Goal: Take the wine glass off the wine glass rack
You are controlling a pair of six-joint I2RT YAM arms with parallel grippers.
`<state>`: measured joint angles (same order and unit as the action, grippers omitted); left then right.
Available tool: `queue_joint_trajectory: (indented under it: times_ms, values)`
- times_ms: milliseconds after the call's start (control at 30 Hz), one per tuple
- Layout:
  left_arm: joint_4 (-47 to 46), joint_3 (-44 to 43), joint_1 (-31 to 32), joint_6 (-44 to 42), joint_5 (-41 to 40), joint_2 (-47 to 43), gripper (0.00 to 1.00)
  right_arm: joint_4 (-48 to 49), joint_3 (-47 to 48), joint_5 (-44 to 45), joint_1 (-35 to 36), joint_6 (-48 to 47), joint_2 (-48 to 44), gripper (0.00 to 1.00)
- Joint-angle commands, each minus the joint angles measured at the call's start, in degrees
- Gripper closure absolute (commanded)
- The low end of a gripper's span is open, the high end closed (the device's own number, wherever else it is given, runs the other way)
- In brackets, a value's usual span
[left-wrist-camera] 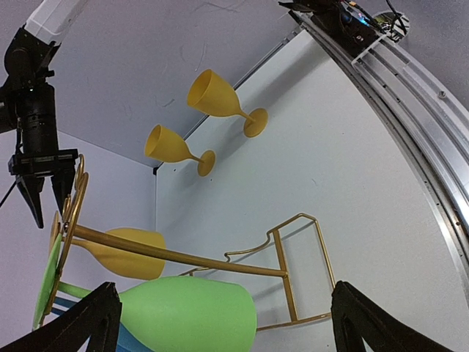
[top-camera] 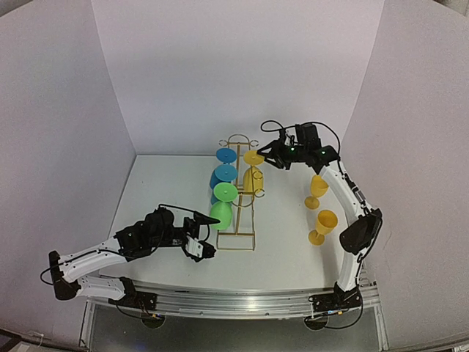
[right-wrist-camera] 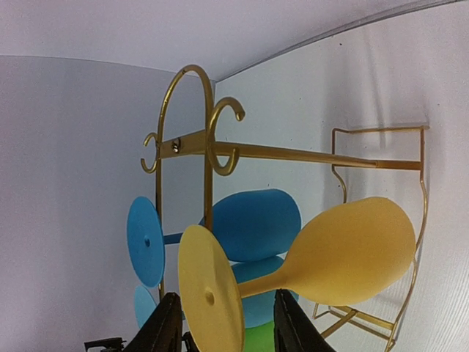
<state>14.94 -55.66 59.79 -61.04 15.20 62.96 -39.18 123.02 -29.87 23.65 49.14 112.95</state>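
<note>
Grip on the hanging yellow glass, right arm

From here I judge the step in hand to be closing on the yellow glass, which hangs from the rack on its right side, toward the far edge of the surface. The rack itself runs down the middle of the surface, from far edge to near edge.

My right pincer is open and holds nothing. Its fingers stand either side of the glass's round foot, apart from it as far as I can tell. My left pincer is spread wide and empty at the rack's near end, just beside the green glass.

To do this well, I would:
- centre the stem between the fingers before closing, so the grip lands on the stem and not on the thin foot rim;
- close gently, since the glass looks light and could swing;
- draw the foot out level along the rail, toward the hooked far end;
- keep away from the blue glasses on the other side.

Two loose yellow glasses stand near the right edge, so I would set down beside them, not against them.
</note>
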Motion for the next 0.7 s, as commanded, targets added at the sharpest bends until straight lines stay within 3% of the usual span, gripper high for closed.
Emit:
queue_joint_trajectory:
  times_ms: [0,167,467,667]
  values:
    - [-2.21,0.37,-0.39,0.25,0.12,-1.59,0.01,2.97,0.65,-2.03,0.34,1.47,0.23,0.7]
    - [-2.48,0.52,-0.55,0.04,0.23,-1.69,0.01,3.23,-1.03,-1.57,0.3,2.35,-0.76,0.83]
    - [-2.42,0.89,-0.72,-0.25,0.31,-1.95,0.01,3.43,-2.61,-2.1,0.31,3.23,-0.77,0.88]
    - [-2.51,0.85,-0.75,-0.36,0.36,-1.87,0.0,3.57,-2.69,-1.78,0.26,3.59,-1.26,1.0]
